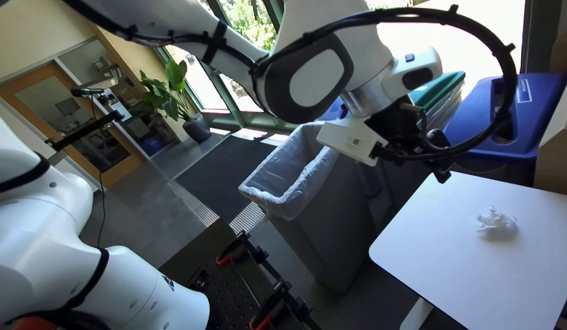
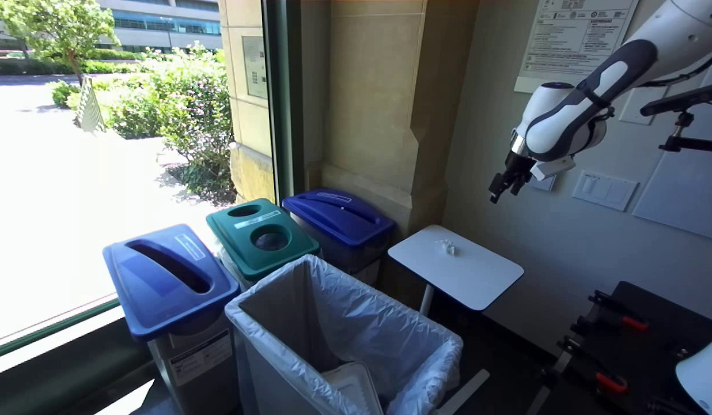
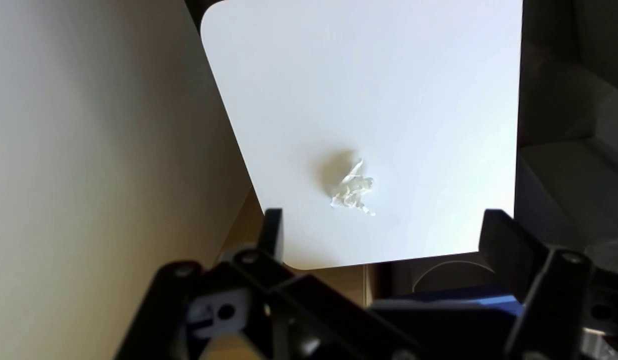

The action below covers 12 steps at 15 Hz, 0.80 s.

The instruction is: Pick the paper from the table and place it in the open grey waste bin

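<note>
Well below the hand, paper

A white-and-grey robot arm slants down from the upper right corner in an exterior view, bent at the wrist — its black gripper aimed downward at a tilt. In the wrist view, the dark fingers stand wide apart, one toward either side — facing each other across a broad gap.

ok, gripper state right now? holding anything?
Gripper: open, holding nothing; the crumpled paper lies on the white table.
</note>
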Motion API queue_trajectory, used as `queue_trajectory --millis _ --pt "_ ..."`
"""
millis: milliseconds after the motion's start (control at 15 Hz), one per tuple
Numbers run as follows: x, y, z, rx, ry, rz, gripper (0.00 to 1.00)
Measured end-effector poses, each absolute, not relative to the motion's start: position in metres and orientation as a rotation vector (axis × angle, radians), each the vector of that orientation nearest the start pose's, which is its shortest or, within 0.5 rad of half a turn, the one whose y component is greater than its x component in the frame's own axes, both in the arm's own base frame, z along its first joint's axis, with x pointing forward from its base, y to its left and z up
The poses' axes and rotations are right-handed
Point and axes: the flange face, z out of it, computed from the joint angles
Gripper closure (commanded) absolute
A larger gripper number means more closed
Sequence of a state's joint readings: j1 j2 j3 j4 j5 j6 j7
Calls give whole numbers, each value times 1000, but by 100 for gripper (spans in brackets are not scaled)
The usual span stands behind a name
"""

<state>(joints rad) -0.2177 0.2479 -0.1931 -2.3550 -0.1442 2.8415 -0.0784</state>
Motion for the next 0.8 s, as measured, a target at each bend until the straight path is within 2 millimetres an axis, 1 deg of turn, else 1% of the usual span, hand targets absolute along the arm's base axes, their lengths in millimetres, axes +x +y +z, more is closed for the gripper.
queue_trajectory --millis 467,600,800 --pt "557 -222 149 -3243 375 -256 0" --pt "572 -229 122 -3238 395 -242 0" --pt "592 -242 88 -3229 428 -213 0"
